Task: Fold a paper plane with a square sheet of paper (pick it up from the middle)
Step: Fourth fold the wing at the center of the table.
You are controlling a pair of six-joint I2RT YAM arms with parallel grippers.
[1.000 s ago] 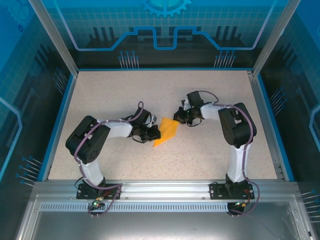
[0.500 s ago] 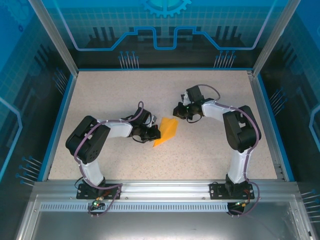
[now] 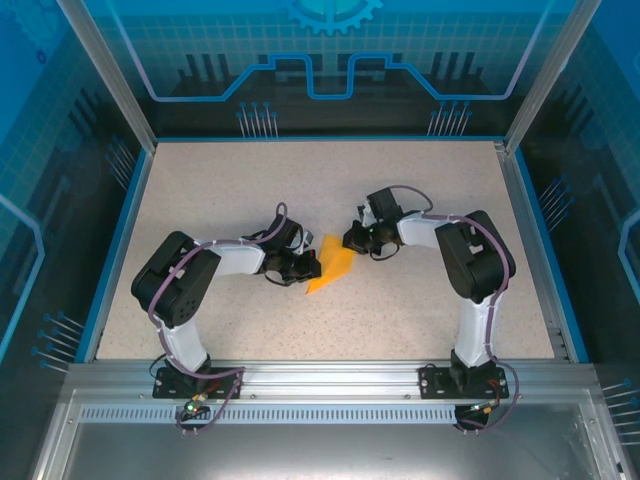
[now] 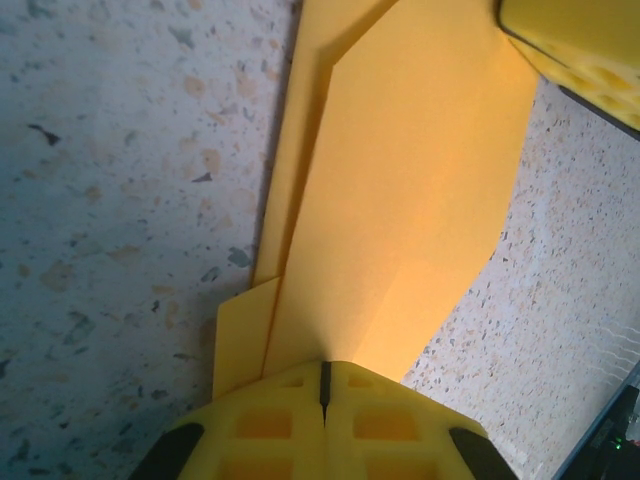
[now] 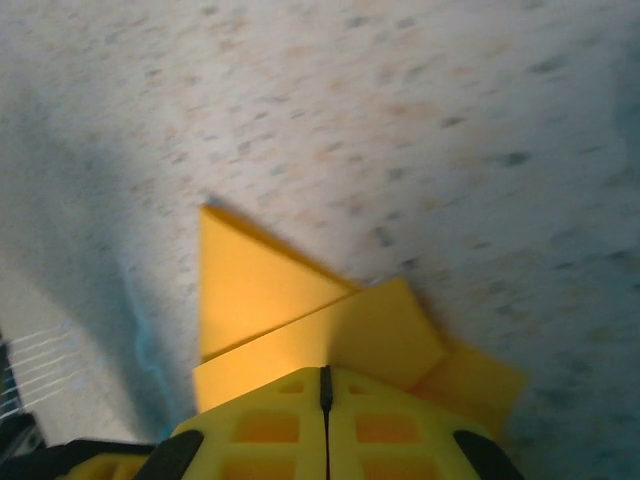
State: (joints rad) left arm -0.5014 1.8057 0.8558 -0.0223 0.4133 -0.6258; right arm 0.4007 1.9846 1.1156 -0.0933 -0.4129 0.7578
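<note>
the right arm has swung back down toward the paper after lifting off toward the far edge half a second ago, and the right gripper [image 3: 351, 240] now sits at the paper's far end again. the left arm has not shifted.

the paper plane [image 3: 333, 266], half folded, lies flat near the middle of the table [image 3: 430, 320], well away from every edge. its long axis runs on a diagonal, from the far right down to the near left. the narrow tip points toward the near edge, leaning to the left corner, and the broader end faces the far right.

the left gripper [image 3: 304, 268] lies low at the paper's left side. in the left wrist view its yellow fingers [image 4: 390, 430] are pressed together with only a thin dark seam between them, and the orange sheet [image 4: 400, 220] runs out from under their tips. creases and an overlapping flap show along the sheet's left border. a yellow pad of the right gripper [image 4: 575, 45] touches the sheet's far corner.

the right wrist view is blurred. the right gripper [image 5: 325, 385] has its fingers closed against each other too, tips down on the paper [image 5: 250, 290], where a triangular flap and layered edges show against the speckled table [image 5: 420, 110]. whether either claw pinches a layer or merely presses on it, i cannot tell.
</note>
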